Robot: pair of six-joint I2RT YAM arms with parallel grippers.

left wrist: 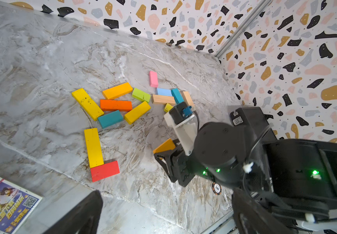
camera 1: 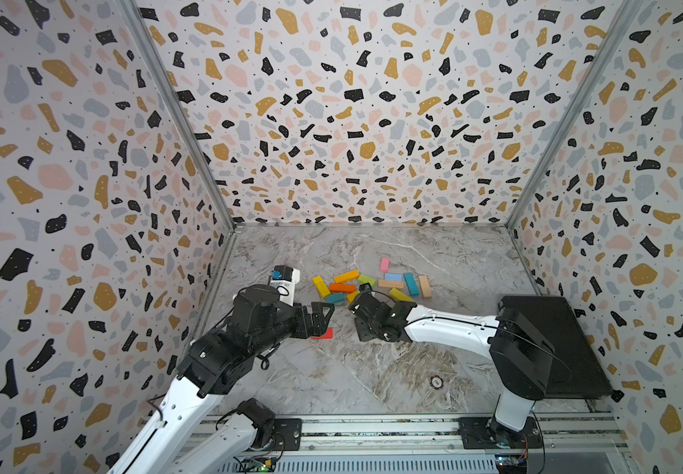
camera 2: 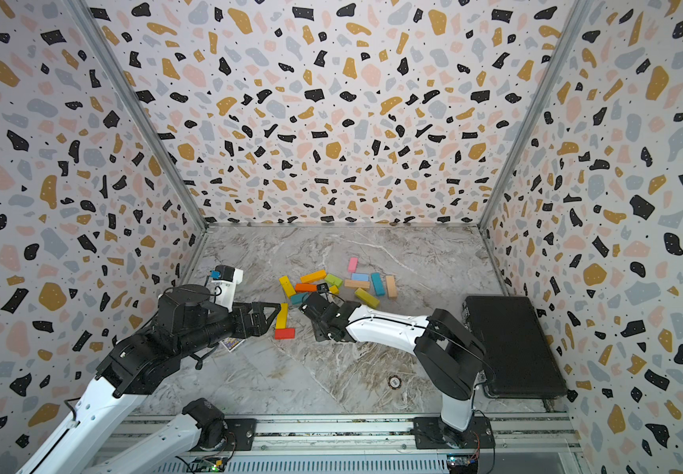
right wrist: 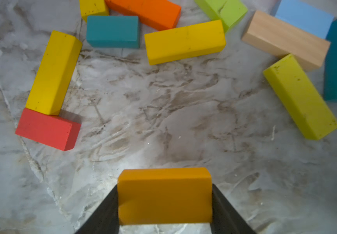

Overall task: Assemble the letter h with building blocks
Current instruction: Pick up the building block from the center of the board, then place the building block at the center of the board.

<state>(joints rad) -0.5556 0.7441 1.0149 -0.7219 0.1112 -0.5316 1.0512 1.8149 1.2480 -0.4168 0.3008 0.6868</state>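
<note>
Amber short block (right wrist: pixel 164 194) is clamped in right gripper (right wrist: pixel 164 210) | left gripper (camera 1: pixel 325 318) is spread, empty | yellow bar (left wrist: pixel 93 147), long axis near-far, red block (left wrist: pixel 104 171) touching near end, is seen left of it.

A round chip (left wrist: pixel 217 188) reads "100"; the leaflet (left wrist: pixel 5 204) print is unreadable.

The grey marble tabletop (camera 1: pixel 372 361) carries a scatter of building blocks (camera 1: pixel 342 288) lying flat toward its far middle, several touching. Nearer, left of the scatter, a long yellow bar (camera 2: pixel 282 316) touches a short red bar (camera 2: pixel 285 333), forming an L. A black case (camera 1: pixel 557 344) lies along the right edge, a poker chip (camera 1: pixel 437 382) nearer the front, and a printed leaflet (camera 2: pixel 233 344) at the left.
</note>
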